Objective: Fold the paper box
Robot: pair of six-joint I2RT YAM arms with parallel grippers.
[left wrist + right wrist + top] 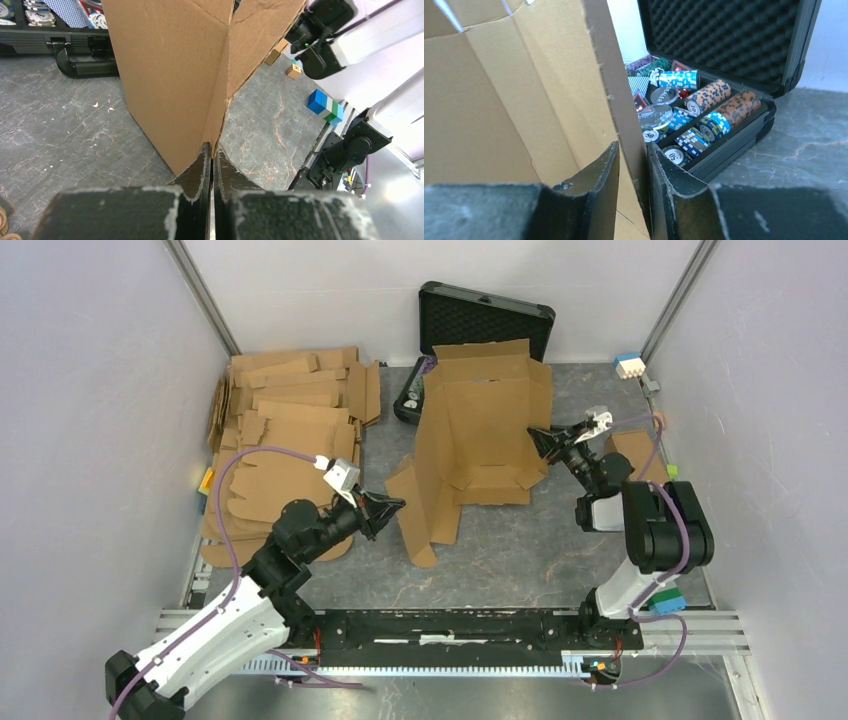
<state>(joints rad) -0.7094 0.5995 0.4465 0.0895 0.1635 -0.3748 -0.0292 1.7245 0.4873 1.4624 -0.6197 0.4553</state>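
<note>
left hand (212, 148): closed tight | paper box (170, 75): upright crease just past hand's tip | black case (75, 47): behind

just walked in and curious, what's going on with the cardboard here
Two robot arms are folding the paper box, which stands half-formed mid-table in front of an open black case. The left gripper is shut, its tips at the box's left flap. The right gripper has its jaws either side of the right wall; whether it is clamped is unclear.
</note>
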